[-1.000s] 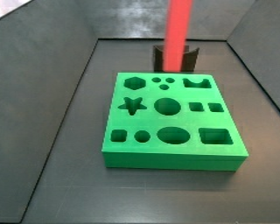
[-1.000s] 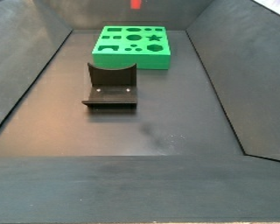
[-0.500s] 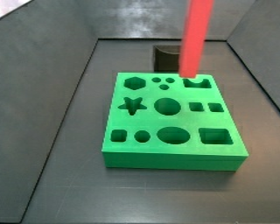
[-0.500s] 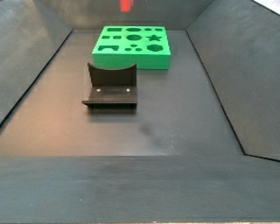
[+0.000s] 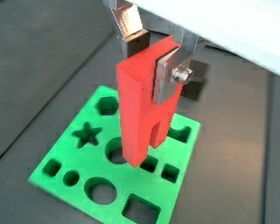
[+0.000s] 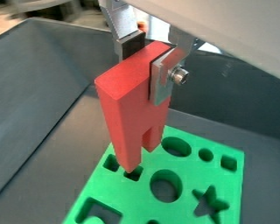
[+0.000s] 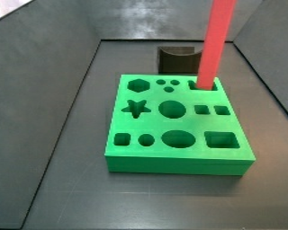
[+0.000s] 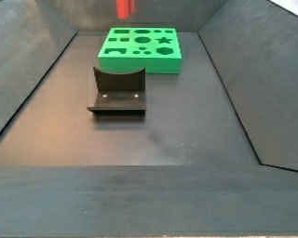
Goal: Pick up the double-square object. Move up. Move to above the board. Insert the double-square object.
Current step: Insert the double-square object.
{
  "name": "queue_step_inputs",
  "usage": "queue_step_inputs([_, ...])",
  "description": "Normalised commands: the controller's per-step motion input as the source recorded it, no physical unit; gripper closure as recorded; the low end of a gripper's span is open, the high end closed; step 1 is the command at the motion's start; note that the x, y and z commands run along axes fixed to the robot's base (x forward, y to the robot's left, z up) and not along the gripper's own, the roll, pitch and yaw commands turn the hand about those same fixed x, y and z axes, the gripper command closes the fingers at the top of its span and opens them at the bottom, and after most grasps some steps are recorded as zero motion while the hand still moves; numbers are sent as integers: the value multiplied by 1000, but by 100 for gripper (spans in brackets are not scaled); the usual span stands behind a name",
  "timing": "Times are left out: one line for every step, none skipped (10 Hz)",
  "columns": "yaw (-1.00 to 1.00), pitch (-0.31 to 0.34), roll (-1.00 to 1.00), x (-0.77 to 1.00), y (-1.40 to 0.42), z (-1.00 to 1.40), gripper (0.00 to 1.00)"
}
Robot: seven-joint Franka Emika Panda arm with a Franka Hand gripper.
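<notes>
In both wrist views you see the gripper (image 5: 154, 54) (image 6: 146, 54) clamped on the top of the double-square object (image 5: 143, 109) (image 6: 133, 109), its prongs hanging upright over the board (image 5: 73, 166) (image 6: 230, 188). In both side views the red piece (image 7: 214, 45) (image 8: 123, 7) hangs above the board (image 7: 171, 148) (image 8: 145, 56); the fixture (image 8: 118, 91) stands on the worktop (image 8: 177, 130).

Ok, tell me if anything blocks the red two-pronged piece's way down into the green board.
Nothing visible does. The end effector grips the tall red two-pronged plastic piece upright above the flat green cut-out board; only open air shows below the prongs, and the dark fixture stands apart on the floor.
</notes>
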Motion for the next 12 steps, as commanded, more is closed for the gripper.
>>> queue_step_inputs([-1000, -54, 0, 89, 20, -74, 100])
queue_step_inputs([-1000, -59, 0, 89, 20, -71, 100])
queue_step_inputs([-1000, -53, 0, 91, 17, -74, 100])
queue_step_inputs([-1000, -54, 0, 89, 20, -71, 100])
queue_step_inputs([-1000, -56, 0, 89, 20, -71, 100])
queue_step_inputs([-980, -44, -3, 131, 37, 0, 100])
queue_step_inputs([6, 0, 0, 0, 0, 0, 100])
queue_step_inputs([0, 0, 0, 0, -46, -83, 100])
queue_step_inputs([-806, 0, -47, 289, 0, -106, 100])
queue_step_inputs([-1000, 0, -34, 11, 0, -163, 100])
queue_step_inputs([-1000, 0, -31, 20, 0, -180, 100])
queue_step_inputs([-1000, 0, -33, 17, 0, -183, 100])
